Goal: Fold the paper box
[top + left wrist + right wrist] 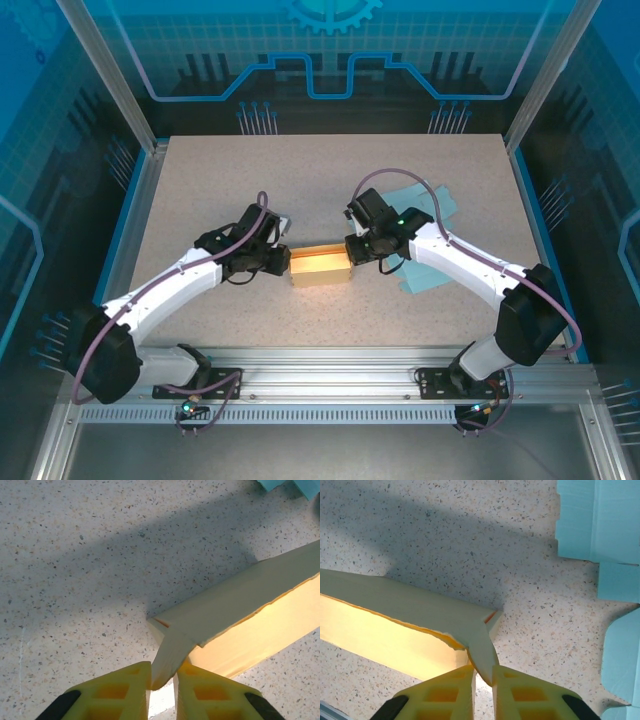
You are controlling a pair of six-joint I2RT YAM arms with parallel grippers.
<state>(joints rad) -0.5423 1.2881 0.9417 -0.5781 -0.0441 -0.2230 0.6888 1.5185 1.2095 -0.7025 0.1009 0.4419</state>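
Left fingers (115, 690) and right fingers (445, 692) are partly open at opposite end flaps (167, 655) of the paper box (320, 268).

Lab: alu frame (330, 365), blue panels (400, 45)

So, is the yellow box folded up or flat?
Folded up: the yellow box has standing walls; left gripper and right gripper are each partly open at an end flap.

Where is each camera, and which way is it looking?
Top camera: above and behind the arms, looking down on the table; both arms show.
Left wrist: rides the left arm, looks past the left gripper, partly open at the yellow box.
Right wrist: rides the right arm, looks past the right gripper, partly open at the box's other end.
Shared: all see the box.
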